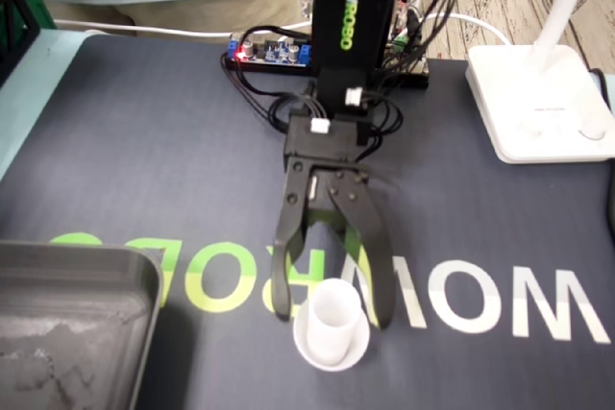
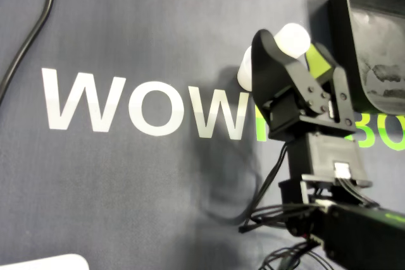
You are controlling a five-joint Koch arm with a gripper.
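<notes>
Cup [image 1: 332,316], small and white with a wider white foot, stands upright on the dark mat [image 1: 144,141] that covers the bench [image 1: 34,74]. In the fixed view it sits near the bottom edge, on the gap between the green "ROBO" letters and the white "WOW" letters printed on the mat.

The gripper [image 1: 332,311] is spread wide and grasps nothing. Its two black jaws reach down either side of the cup, so the cup sits between the tips. In the fixed view the left jaw is clearly apart from the cup. The right jaw is just beside the foot, and I cannot tell whether it touches.

In the overhead view the gripper [image 2: 302,55] comes in from the bottom right. The top of the cup [image 2: 295,35] peeks out past the broad jaw, and part of the white foot shows to the left of that jaw.

A grey metal tray [image 1: 86,280] lies at the lower left of the fixed view, well apart from the cup. In the overhead view the same tray [image 2: 354,4] fills the upper right corner, near the gripper.

Behind the arm in the fixed view sits a circuit board [image 1: 274,49] with a red light and a bundle of black cables [image 1: 259,103]. A white lamp base [image 1: 533,108] stands at the right.
</notes>
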